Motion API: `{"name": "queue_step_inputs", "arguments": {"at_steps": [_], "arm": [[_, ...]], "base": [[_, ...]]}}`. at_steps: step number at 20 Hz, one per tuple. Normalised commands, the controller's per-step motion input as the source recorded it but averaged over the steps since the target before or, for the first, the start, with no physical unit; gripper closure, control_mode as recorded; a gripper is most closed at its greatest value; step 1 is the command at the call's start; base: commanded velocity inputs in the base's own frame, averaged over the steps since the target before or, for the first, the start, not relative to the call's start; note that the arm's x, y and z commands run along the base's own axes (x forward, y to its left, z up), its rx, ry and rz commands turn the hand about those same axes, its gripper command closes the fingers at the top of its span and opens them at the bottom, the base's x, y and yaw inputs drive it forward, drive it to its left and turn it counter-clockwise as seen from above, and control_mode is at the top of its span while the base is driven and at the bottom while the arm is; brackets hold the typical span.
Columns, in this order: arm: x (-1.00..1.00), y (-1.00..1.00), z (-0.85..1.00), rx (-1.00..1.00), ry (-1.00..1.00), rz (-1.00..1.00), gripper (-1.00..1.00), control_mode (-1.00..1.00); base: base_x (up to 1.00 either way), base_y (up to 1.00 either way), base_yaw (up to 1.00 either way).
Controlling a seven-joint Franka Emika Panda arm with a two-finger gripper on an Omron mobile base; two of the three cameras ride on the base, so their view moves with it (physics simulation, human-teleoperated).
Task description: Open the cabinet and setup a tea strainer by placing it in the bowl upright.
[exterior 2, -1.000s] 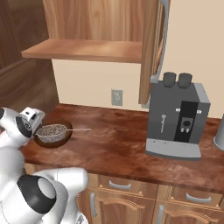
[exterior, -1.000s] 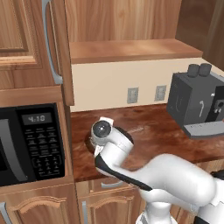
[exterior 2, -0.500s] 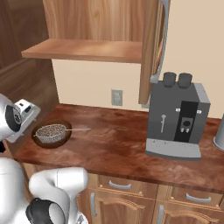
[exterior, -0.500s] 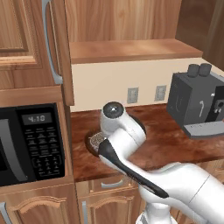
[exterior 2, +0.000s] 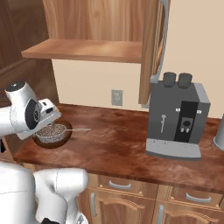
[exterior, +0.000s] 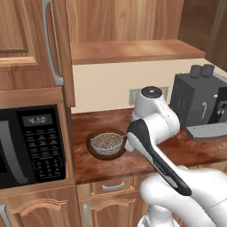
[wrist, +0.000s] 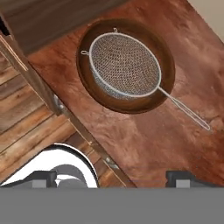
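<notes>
Near the worktop's [exterior 2: 118, 153] front edge, the tea strainer [wrist: 124, 65] is sitting upright in the bowl [wrist: 164, 85], its handle lying over the rim toward open surface. The cabinet [exterior: 57, 48] is standing open above. The claw [wrist: 113, 177], jaws wide and empty, is hovering above, the arm folded back.

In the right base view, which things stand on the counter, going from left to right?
Round dark-brown wooden bowl holding the silvery mesh tea strainer with its thin wire handle pointing right → dark grey coffee machine → grey metal vessel cut by the right edge.
</notes>
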Motion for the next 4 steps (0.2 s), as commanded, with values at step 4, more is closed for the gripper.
{"name": "queue_step_inputs", "arguments": {"at_steps": [4], "arm": [[0.00, -0.89, 0.44, 0.18, 0.19, -0.53, -1.00, -1.00]], "base": [[0.00, 0.00, 0.00]]}}
